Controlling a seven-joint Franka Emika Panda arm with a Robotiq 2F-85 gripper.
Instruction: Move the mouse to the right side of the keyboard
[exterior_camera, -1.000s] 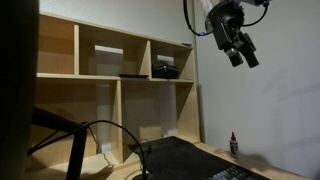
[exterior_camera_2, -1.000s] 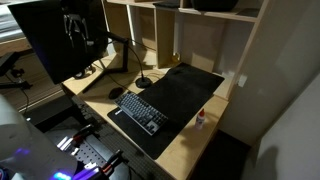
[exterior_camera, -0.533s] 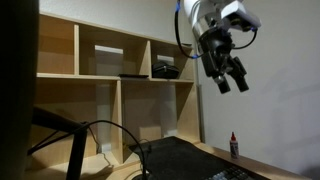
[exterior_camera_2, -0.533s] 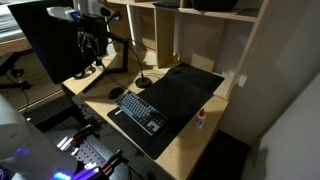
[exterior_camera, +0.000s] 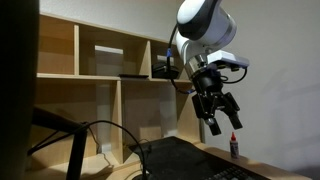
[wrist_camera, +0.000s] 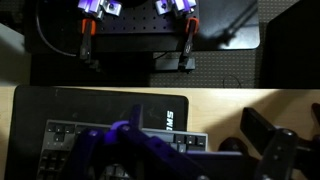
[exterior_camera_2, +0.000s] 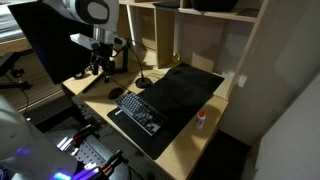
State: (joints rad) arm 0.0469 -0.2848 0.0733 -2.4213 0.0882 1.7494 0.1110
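The keyboard (exterior_camera_2: 140, 111) lies on the near end of a black mat (exterior_camera_2: 185, 88) on the wooden desk. It also shows in the wrist view (wrist_camera: 95, 134), and as a sliver in an exterior view (exterior_camera: 232, 175). The mouse (exterior_camera_2: 117, 93) is a small dark shape on bare wood beside the keyboard's end. In the wrist view the mouse (wrist_camera: 232, 144) lies just past that end. My gripper (exterior_camera: 222, 118) is open and empty in the air above the desk. In the other exterior view it (exterior_camera_2: 100, 68) hangs above the mouse's side. In the wrist view its blurred fingers (wrist_camera: 190, 152) frame the keyboard's end and the mouse.
A small bottle with a red cap (exterior_camera_2: 203, 117) stands near the desk edge beside the mat, also in an exterior view (exterior_camera: 234, 146). Wooden shelves (exterior_camera: 120, 80) stand behind the desk. A monitor (exterior_camera_2: 55, 40), its stand and cables (exterior_camera_2: 140, 80) are close to the mouse.
The arm has come down from high up toward the desk, and the gripper now hangs much lower, above the mouse's end of the keyboard. Mouse and keyboard have not moved.
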